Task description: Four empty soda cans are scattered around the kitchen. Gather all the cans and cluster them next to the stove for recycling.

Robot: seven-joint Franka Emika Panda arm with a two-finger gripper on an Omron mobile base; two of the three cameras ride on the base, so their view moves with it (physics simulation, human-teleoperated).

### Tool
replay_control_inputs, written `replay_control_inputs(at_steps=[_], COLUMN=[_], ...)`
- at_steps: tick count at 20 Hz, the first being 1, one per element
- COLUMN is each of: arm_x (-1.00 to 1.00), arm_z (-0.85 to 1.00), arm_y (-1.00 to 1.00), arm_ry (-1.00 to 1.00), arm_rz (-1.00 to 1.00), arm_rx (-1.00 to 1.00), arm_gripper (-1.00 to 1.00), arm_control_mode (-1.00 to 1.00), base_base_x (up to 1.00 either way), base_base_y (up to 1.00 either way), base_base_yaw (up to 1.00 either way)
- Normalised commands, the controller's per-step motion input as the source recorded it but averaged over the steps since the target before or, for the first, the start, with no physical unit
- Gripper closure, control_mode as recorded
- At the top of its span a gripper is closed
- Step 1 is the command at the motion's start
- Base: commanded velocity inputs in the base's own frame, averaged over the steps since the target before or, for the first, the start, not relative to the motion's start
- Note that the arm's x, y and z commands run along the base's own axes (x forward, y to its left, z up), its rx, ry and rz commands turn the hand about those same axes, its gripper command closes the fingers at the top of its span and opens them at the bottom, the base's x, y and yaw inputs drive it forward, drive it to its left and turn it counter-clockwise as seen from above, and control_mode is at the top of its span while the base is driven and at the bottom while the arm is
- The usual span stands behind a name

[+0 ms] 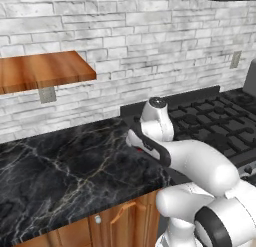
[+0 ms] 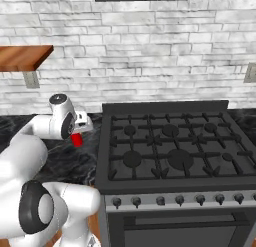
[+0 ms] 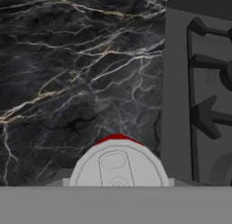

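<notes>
Judging from what shows, the gathering is under way but unfinished. On the stove side, the black marble counter to its left carries no standing cans in either base view, so no cluster shows there yet. One red can is in the arm's care, which leaves its set-down and whatever others are scattered elsewhere; how many have been dealt with I cannot tell.

The arm reaches low over the counter close to the stove's left edge. The gripper's fingers stand wide apart, one on either side of that can: in the right base view a red body hangs just under the hand, and in the left base view a sliver of red peeks beside the hand. In the hand view the can's silver top, with a red rim behind it, sits at the bottom between the fingers, with bare counter beyond it and the stove's edge and grates just to the right. Whether the can's base touches the counter cannot be made out.
</notes>
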Motion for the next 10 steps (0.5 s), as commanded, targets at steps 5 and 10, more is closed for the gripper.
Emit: replay_control_inputs(at_steps=[5, 10], arm_x=[0.11, 0.41], arm_z=[-0.12, -0.26], arm_y=[0.0, -0.12], arm_ry=[0.02, 0.0], arm_rz=[0.0, 0.0], arm_rx=[-0.01, 0.0], arm_gripper=[1.0, 1.0], arm_control_mode=[-1.0, -1.0], base_base_x=[0.0, 0.0], base_base_y=[0.0, 0.0], base_base_yaw=[0.0, 0.0])
